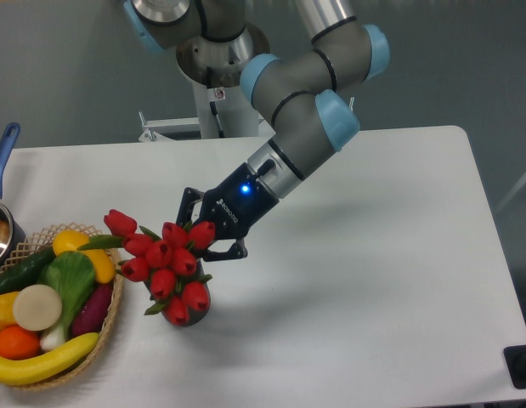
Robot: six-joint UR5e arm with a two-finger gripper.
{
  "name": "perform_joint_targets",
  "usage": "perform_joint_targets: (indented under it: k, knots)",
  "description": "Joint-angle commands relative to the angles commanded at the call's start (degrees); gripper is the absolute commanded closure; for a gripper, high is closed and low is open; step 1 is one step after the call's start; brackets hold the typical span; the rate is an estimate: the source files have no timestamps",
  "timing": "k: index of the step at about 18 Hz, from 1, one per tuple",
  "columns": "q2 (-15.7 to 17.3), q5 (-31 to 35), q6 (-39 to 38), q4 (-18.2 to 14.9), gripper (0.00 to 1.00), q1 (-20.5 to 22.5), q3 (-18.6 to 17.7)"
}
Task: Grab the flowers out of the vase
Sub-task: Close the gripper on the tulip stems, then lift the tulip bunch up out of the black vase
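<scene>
The flowers [165,259] are a bunch of red tulip buds with green leaves, left of the table's middle near its front. They lean towards the camera and cover most of the vase [197,316], of which only a dark sliver shows below the buds. My gripper [203,231] reaches down from the upper right to the bunch's upper right side. Its jaws are closing on the bunch, one finger [187,204] above the buds and the other [232,252] to their right, with a bud between them.
A wicker basket [118,293] of fruit and vegetables stands just left of the flowers, almost touching them. A pot with a blue handle [3,153] sits at the far left edge. A black object [522,365] lies at the lower right corner.
</scene>
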Motion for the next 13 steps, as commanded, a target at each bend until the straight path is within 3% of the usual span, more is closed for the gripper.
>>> perform_joint_targets:
  k: [7, 13]
  knots:
    - [1.9, -2.8, -2.0, 0.4, 0.93, 0.8, 0.3]
    - [2.3, -4.4, -6.3, 0.4, 0.93, 1.5, 3.2]
